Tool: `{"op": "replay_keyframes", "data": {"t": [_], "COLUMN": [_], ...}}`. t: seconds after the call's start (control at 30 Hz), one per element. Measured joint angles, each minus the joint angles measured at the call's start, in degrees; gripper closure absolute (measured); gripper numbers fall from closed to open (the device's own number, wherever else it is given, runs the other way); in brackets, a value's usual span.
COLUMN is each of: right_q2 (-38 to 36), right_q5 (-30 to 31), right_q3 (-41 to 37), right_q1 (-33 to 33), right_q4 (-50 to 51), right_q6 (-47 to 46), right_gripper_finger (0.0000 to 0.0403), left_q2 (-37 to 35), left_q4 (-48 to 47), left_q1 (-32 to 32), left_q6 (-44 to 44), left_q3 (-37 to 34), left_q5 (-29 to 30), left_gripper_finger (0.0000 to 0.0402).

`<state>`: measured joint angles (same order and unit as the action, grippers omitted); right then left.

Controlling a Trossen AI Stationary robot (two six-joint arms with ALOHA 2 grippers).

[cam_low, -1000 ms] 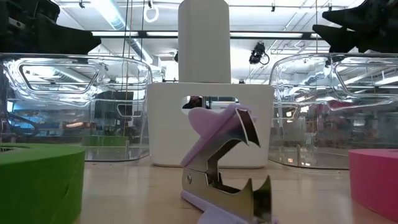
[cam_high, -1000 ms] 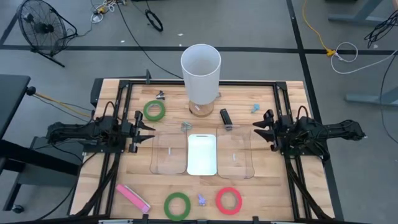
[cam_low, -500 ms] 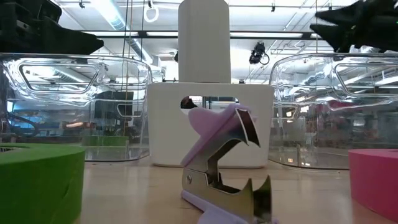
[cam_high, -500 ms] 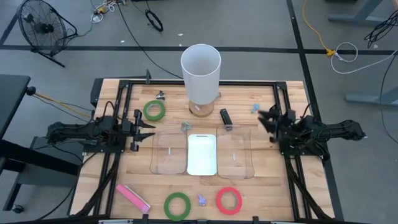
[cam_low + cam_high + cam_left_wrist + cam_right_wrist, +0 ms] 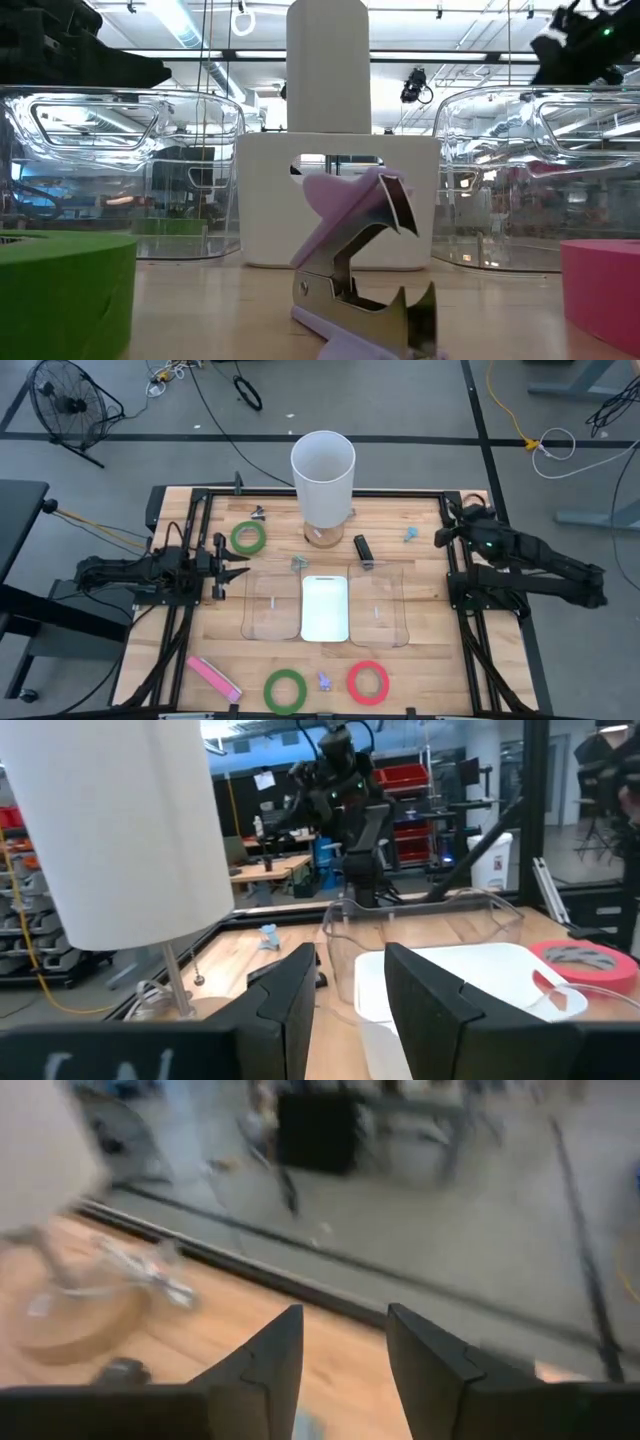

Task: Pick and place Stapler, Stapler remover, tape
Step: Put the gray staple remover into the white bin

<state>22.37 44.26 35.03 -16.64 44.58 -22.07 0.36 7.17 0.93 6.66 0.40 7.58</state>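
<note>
Three tape rings lie flat on the table: a green one (image 5: 248, 538) toward the far left, a green one (image 5: 285, 690) and a red one (image 5: 368, 681) by the near edge. A pink stapler (image 5: 213, 678) lies near-left, and a black stapler (image 5: 362, 547) lies beside the white cylinder. A purple staple remover (image 5: 324, 681) sits between the near rings and fills the low view (image 5: 365, 270). A blue remover (image 5: 411, 535) lies far-right. My left gripper (image 5: 240, 570) hovers open left of the trays. My right gripper (image 5: 441, 536) is open, raised near the blue remover.
A tall white cylinder (image 5: 323, 478) stands at the far middle. Two clear trays (image 5: 272, 605) (image 5: 377, 605) flank a white tray (image 5: 325, 607) at the table's centre. Two more small removers (image 5: 258, 513) (image 5: 298, 563) lie on the far left half. Black rails frame the table.
My right gripper has swung from beside the right clear tray toward the table's far edge, turning to point at the far left. The left arm and all the objects have stayed put.
</note>
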Motion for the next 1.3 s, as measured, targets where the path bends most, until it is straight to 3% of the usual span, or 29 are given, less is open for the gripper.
{"op": "replay_keyframes", "data": {"t": [0.17,0.33,0.6,0.9,1.3], "right_q2": [5.4,12.3,22.5,34.0,44.0], "right_q5": [-8.7,-12.9,-19.6,-20.5,-19.7], "right_q3": [-1.7,-5.2,-5.9,-5.9,-5.9], "right_q1": [-6.0,-11.3,-16.2,-16.8,-16.8], "right_q4": [-1.8,-6.1,-13.1,-14.0,-18.6], "right_q6": [-1.9,-0.9,3.1,3.1,3.1], "right_gripper_finger": [0.0257,0.0255,0.0193,0.0123,0.0101], "left_q2": [0.0,0.0,0.0,0.0,0.0], "left_q4": [1.6,2.3,2.3,2.3,2.2], "left_q1": [0.0,0.0,0.0,0.0,0.0], "left_q6": [0.0,0.0,-0.1,-0.1,-0.1], "left_q3": [0.0,0.0,0.0,0.0,0.0], "left_q5": [0.3,0.3,0.1,0.1,0.1], "left_gripper_finger": [0.0273,0.0273,0.0273,0.0273,0.0273]}}
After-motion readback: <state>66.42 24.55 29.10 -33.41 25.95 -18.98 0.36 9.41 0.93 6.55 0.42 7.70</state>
